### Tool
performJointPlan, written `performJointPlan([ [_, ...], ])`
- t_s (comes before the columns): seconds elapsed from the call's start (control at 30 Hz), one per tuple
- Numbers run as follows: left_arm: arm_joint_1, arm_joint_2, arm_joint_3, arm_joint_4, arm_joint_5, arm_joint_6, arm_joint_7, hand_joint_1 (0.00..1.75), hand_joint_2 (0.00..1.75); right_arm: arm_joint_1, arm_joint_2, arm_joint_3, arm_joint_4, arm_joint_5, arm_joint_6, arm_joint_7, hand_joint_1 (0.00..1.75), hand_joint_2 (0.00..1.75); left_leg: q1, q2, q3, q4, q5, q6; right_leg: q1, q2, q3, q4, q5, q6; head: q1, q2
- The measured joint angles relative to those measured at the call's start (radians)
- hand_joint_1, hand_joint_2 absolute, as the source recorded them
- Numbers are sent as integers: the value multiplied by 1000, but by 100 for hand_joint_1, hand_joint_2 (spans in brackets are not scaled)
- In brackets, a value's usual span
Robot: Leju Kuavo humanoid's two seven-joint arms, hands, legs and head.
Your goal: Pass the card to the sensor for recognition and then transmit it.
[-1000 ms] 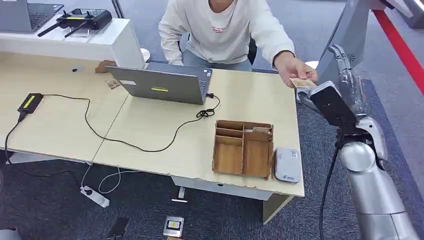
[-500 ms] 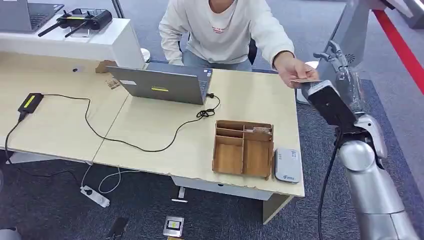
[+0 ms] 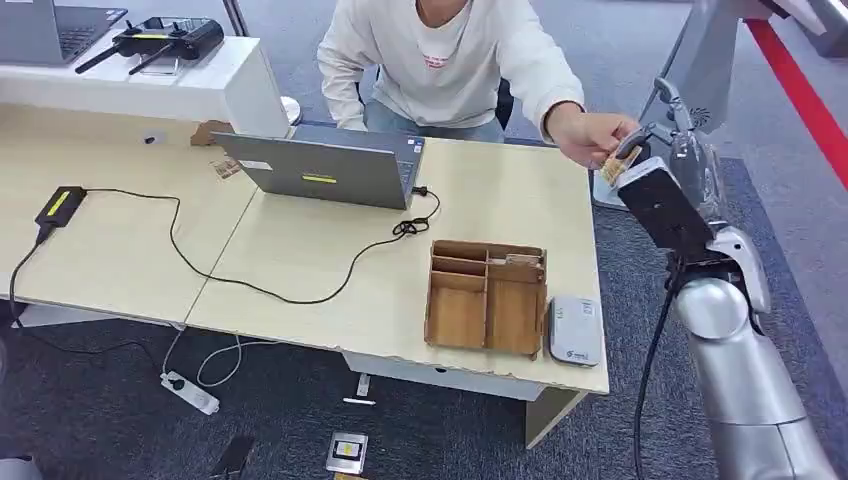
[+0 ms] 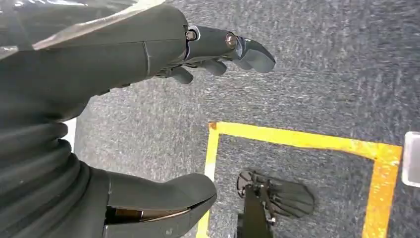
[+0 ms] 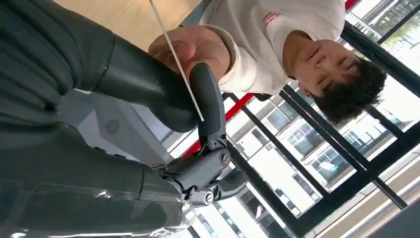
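The card (image 3: 612, 166) is tan and stands tilted off the desk's far right corner. A seated person's hand (image 3: 585, 135) holds it from the desk side. My right hand (image 3: 680, 150) is raised there, and its thumb and a dark finger (image 5: 207, 96) pinch the card (image 5: 181, 64), seen edge-on as a thin white line. The person's hand (image 5: 198, 44) is still touching it. The sensor (image 3: 575, 330), a flat white reader, lies at the desk's near right corner. My left hand (image 4: 124, 74) hangs over grey carpet, fingers apart and holding nothing.
A wooden compartment box (image 3: 487, 295) stands just left of the sensor. A grey laptop (image 3: 325, 165) with a black cable (image 3: 250, 285) sits mid-desk in front of the person. The desk edge (image 3: 470, 375) runs below them. Yellow floor tape (image 4: 297, 141) crosses the carpet.
The person's hand brought the card from flat above my wrist up to my right hand. My right fingers closed in on it and the card tipped upright.
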Motion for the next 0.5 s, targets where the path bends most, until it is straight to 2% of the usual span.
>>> performJointPlan([
  [0.37, 0, 3, 0, -19, 21, 18, 31, 0, 175, -38, 42, 8, 48, -13, -16, -46, 175, 175, 0, 0, 0, 0, 0, 0, 0, 0, 0, 0, 0, 0, 0, 0],
  [0.5, 0, 3, 0, -19, 21, 18, 31, 0, 175, -38, 42, 8, 48, -13, -16, -46, 175, 175, 0, 0, 0, 0, 0, 0, 0, 0, 0, 0, 0, 0, 0, 0],
])
